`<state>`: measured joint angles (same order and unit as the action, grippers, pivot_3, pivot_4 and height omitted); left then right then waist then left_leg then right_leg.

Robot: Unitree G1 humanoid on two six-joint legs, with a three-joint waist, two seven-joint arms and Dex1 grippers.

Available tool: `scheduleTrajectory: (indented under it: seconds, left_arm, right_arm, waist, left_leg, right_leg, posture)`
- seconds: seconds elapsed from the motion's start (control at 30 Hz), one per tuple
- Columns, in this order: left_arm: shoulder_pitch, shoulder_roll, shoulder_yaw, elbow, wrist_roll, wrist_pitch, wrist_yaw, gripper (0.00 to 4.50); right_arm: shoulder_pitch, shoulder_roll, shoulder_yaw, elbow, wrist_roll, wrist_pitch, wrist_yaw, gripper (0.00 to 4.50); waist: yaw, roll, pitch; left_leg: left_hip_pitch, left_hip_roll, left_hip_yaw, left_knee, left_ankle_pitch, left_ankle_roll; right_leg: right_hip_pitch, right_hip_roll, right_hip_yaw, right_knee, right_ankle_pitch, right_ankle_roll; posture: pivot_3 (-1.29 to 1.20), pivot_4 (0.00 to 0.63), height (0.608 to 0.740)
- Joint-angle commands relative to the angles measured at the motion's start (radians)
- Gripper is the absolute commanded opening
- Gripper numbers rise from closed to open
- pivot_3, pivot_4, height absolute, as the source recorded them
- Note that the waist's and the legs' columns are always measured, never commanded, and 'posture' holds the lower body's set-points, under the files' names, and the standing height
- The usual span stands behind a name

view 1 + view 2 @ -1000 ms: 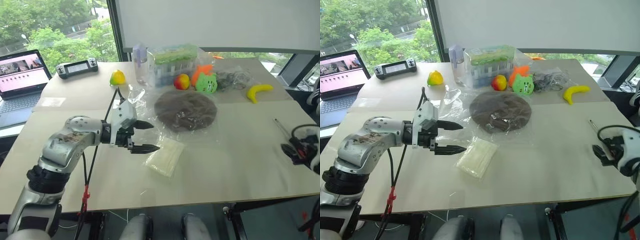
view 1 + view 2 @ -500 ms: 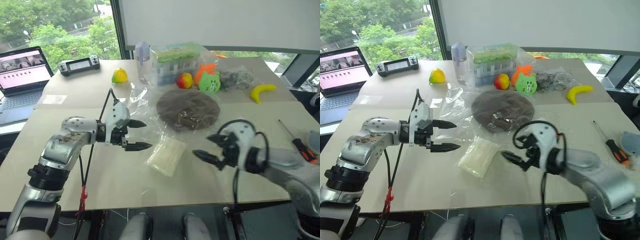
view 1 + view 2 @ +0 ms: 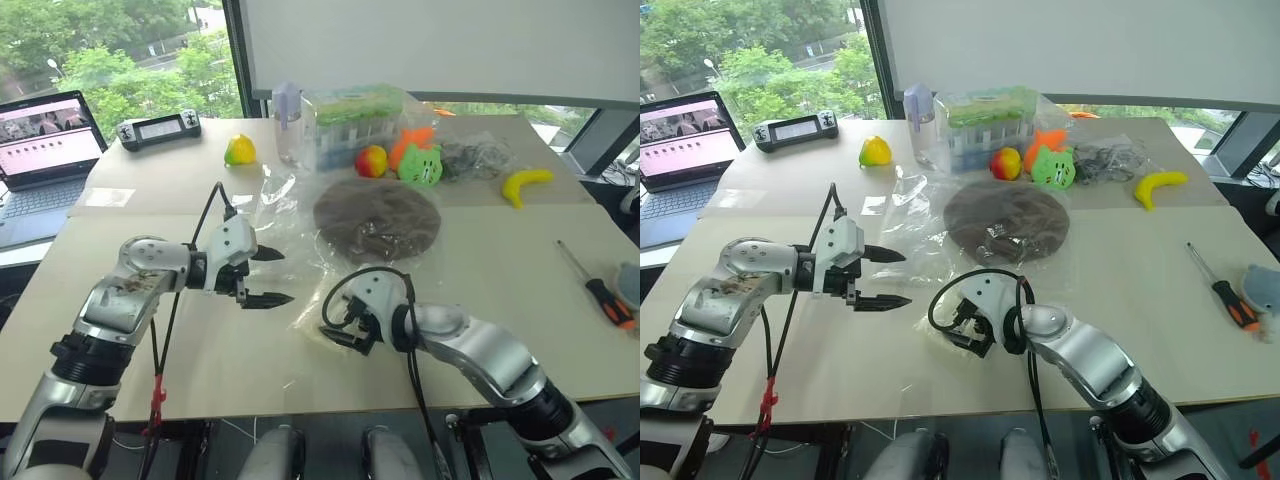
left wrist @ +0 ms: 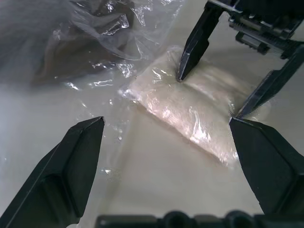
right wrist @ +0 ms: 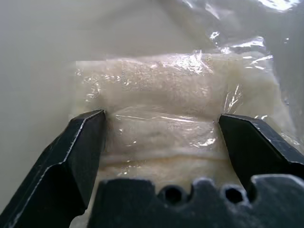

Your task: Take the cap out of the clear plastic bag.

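Cap [image 3: 375, 218] soft, floppy, light; sits mid-table inside bag [image 3: 300, 215]. Film thin, slippery. I'd pinch cap fabric at bag mouth. Left gripper [image 3: 262, 276] spread, empty; right gripper [image 5: 161, 128] spread over whitish packet [image 5: 180, 118].

The right gripper [image 3: 335, 328] covers most of the flat whitish plastic-wrapped packet [image 5: 175, 128] (head views); the open laptop [image 3: 40, 140] is cropped.

Whitish flat packet [image 5: 175, 137] — directly under the right gripper's fingers. Beyond it: red-yellow fruit [image 3: 371, 160], green face toy [image 3: 419, 165], banana [image 3: 526, 184]. Screwdriver [image 3: 596, 291] far to the right side; laptop [image 3: 45, 140] beyond the left gripper — well apart.
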<state>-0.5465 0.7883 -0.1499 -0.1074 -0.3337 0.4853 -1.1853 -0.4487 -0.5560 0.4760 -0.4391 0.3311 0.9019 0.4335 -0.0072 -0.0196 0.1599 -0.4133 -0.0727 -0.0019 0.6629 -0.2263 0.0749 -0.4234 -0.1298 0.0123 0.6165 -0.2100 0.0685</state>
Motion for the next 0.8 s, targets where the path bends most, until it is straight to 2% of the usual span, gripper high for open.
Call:
scheduleTrajectory:
  seconds: [0.03, 0.2, 0.4, 0.53, 0.67, 0.8]
  left_arm:
    - [-0.011, 0.038, 0.003, -0.048, 0.005, 0.004, -0.029, 4.50]
    - [-0.036, 0.052, 0.050, -0.073, -0.058, 0.053, -0.046, 4.50]
    - [-0.098, 0.055, 0.092, -0.088, -0.118, 0.112, -0.049, 4.50]
    - [-0.150, 0.036, 0.108, -0.087, -0.153, 0.140, -0.031, 4.50]
    - [-0.198, -0.011, 0.132, -0.091, -0.213, 0.179, -0.004, 4.50]
    - [-0.236, -0.078, 0.150, -0.082, -0.256, 0.184, 0.032, 4.50]
  right_arm:
    - [0.014, 0.008, 0.013, 0.068, -0.067, -0.043, 0.006, 3.70]
    - [0.027, 0.027, -0.014, 0.079, -0.083, -0.058, 0.022, 1.95]
    - [0.020, 0.051, -0.058, 0.056, -0.068, -0.035, 0.051, 0.08]
    - [0.008, 0.062, -0.130, 0.002, -0.024, 0.005, 0.079, 0.03]
    - [-0.008, 0.026, -0.273, -0.087, 0.074, 0.096, 0.122, 0.03]
    - [-0.024, -0.045, -0.536, -0.134, 0.204, 0.189, 0.159, 0.03]
  waist:
    - [-0.003, 0.000, 0.000]
    - [-0.004, 0.000, 0.000]
    - [-0.005, 0.000, 0.000]
    - [-0.004, 0.000, 0.000]
    - [-0.001, -0.001, 0.000]
    - [-0.003, -0.001, 0.000]
  left_leg:
    - [0.002, 0.000, 0.000, 0.000, 0.000, 0.000]
    - [0.008, 0.000, 0.000, 0.000, -0.001, 0.001]
    - [0.007, 0.000, 0.000, 0.000, 0.000, 0.001]
    - [0.006, 0.000, 0.000, 0.000, 0.000, 0.001]
    - [0.003, 0.000, 0.000, 0.000, 0.000, 0.001]
    - [0.001, 0.000, 0.000, 0.001, 0.000, 0.001]
  right_leg:
    - [0.001, 0.000, 0.000, 0.000, 0.000, 0.000]
    - [0.002, 0.000, 0.000, 0.000, 0.000, 0.000]
    - [0.002, 0.000, 0.000, 0.001, 0.000, 0.000]
    - [0.002, 0.000, 0.000, 0.002, 0.000, 0.000]
    - [0.002, 0.000, 0.000, 0.008, 0.000, 0.000]
    - [0.001, 0.000, 0.000, 0.009, 0.000, 0.000]
  posture:
    - [0.00, 0.150, 0.739]
    - [0.00, 0.150, 0.739]
    - [0.00, 0.150, 0.739]
    - [0.00, 0.150, 0.739]
    - [0.00, 0.150, 0.739]
    - [0.00, 0.150, 0.739]
